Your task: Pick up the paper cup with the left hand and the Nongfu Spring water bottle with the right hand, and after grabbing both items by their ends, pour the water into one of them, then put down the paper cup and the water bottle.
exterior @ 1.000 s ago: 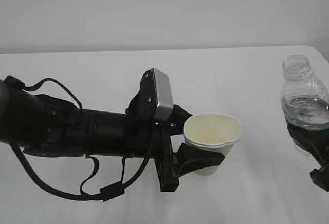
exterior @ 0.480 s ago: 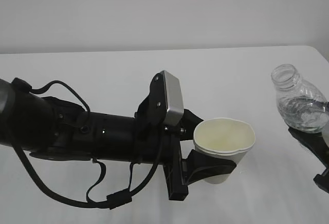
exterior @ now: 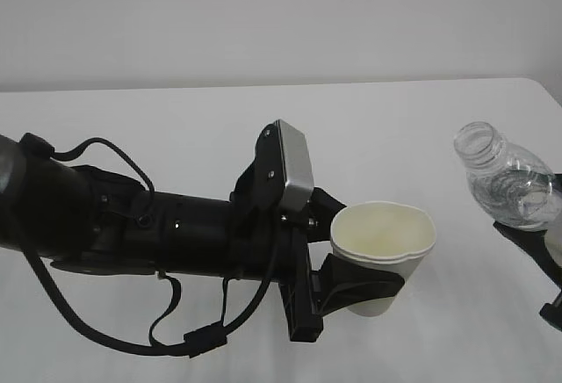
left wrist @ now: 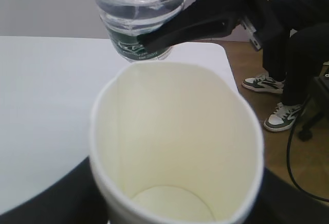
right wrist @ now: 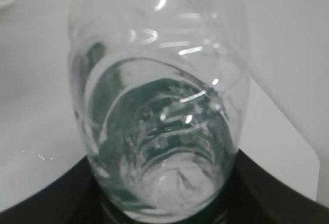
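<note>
1. Left hand (exterior: 356, 282): fingers closed around the lower body of the paper cup (exterior: 382, 251), held upright above the desk (exterior: 176, 128).
2. Right hand (exterior: 549, 264): clamped on the Nongfu Spring water bottle (exterior: 505, 185), tilted neck-first toward the cup.
3. Water (right wrist: 154, 152): inside the bottle.
</note>
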You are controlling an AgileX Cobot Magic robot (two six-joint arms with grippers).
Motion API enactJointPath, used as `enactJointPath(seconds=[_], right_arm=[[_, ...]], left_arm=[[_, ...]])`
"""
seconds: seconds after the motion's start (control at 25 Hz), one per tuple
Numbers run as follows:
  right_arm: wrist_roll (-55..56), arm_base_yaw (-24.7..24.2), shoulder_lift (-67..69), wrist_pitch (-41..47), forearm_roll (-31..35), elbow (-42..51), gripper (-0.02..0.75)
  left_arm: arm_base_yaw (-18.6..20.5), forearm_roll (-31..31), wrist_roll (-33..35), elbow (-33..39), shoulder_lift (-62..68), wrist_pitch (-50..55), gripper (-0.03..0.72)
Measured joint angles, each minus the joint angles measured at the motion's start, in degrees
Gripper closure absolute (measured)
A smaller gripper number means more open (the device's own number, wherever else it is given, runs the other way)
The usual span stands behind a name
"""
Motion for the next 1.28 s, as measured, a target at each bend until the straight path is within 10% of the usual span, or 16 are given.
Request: enactJointPath(seconds=[1.28], right_arm=[[-16.00,0.00,0.00,-2.99,0.00,0.00,0.311]], left_arm=[[0.00,3.23,-2.44,0.00,0.00,-1.59,0.254]])
